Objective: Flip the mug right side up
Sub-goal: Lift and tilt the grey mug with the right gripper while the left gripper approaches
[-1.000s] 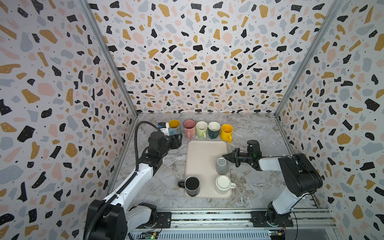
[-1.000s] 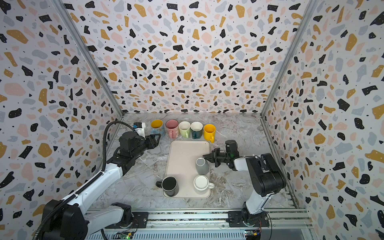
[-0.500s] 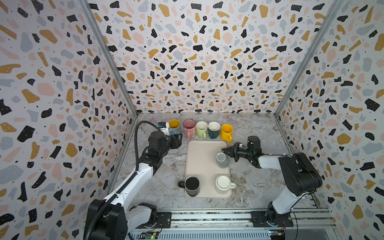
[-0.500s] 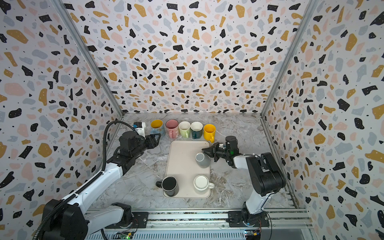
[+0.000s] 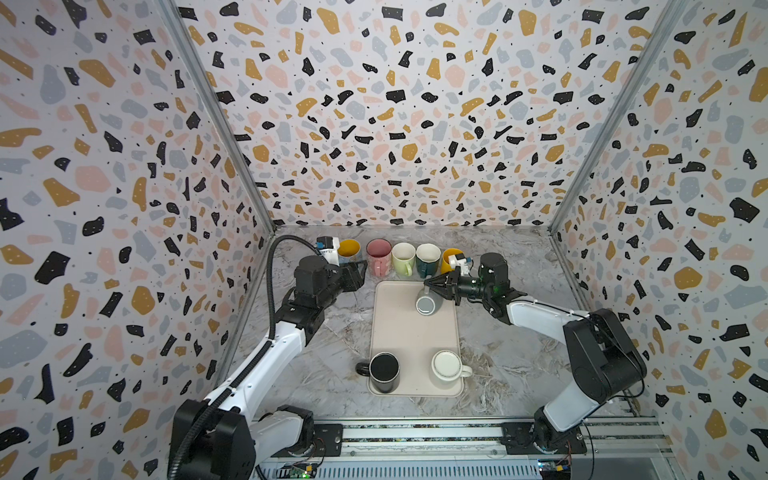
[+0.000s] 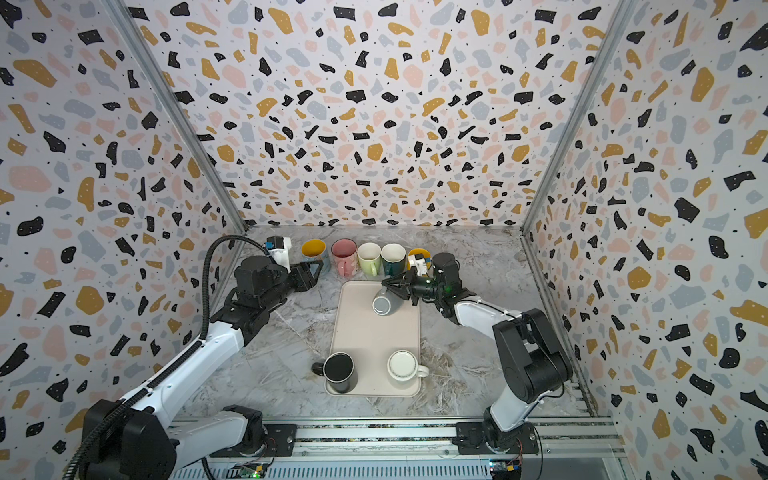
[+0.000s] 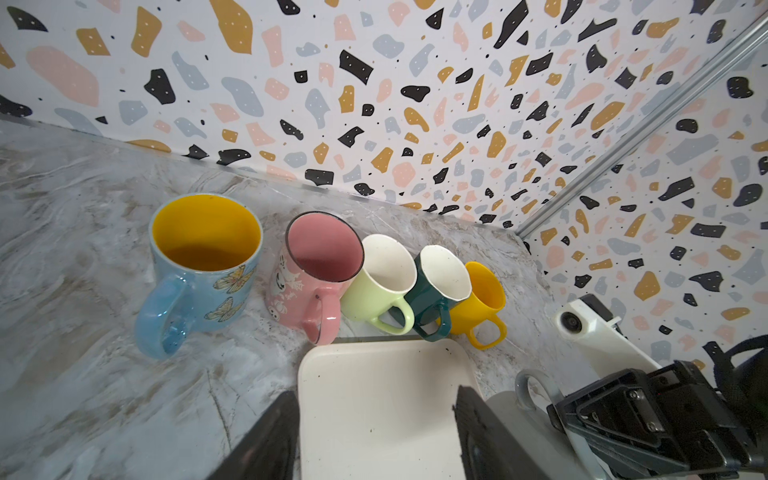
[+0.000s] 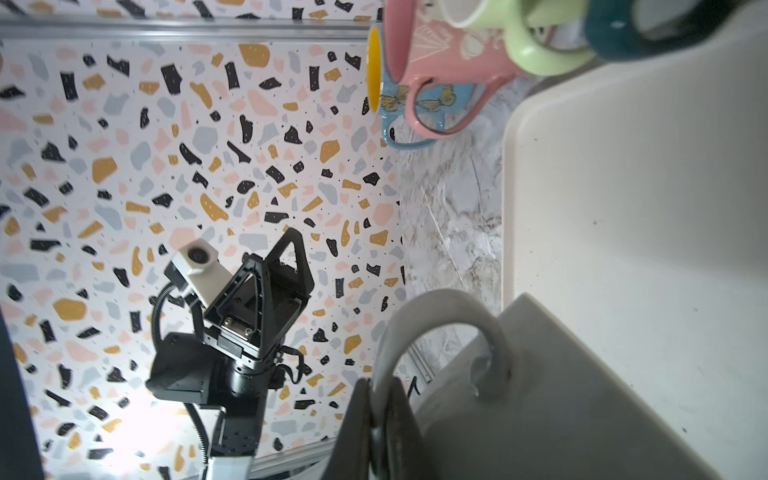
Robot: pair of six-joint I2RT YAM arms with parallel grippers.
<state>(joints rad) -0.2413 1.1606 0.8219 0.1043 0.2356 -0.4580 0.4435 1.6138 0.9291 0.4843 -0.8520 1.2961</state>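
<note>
A grey mug point(image 5: 426, 302) point(image 6: 384, 304) hangs tilted above the far end of the cream tray point(image 5: 411, 340) point(image 6: 374, 336), one flat grey end facing up and forward. My right gripper point(image 5: 429, 282) point(image 6: 385, 283) point(image 8: 382, 415) is shut on its handle point(image 8: 436, 316), and the grey body point(image 8: 540, 395) lies beside the fingers. My left gripper point(image 5: 360, 272) point(image 6: 314, 270) point(image 7: 374, 397) is open and holds nothing. It hovers by the tray's far left corner point(image 7: 374, 374), and the grey mug point(image 7: 505, 405) shows just past one of its fingers.
Several upright mugs line the back wall: blue with yellow inside point(image 5: 348, 250) point(image 7: 203, 266), pink point(image 5: 379, 254), pale green point(image 5: 403, 257), dark green point(image 5: 428, 257), yellow point(image 5: 451, 257). A black mug point(image 5: 384, 370) and a white mug point(image 5: 446, 366) stand on the tray's near end.
The right gripper has lifted the grey mug off the tray by its handle and carried it toward the tray's far end, tipping it. The left arm has risen slightly.
</note>
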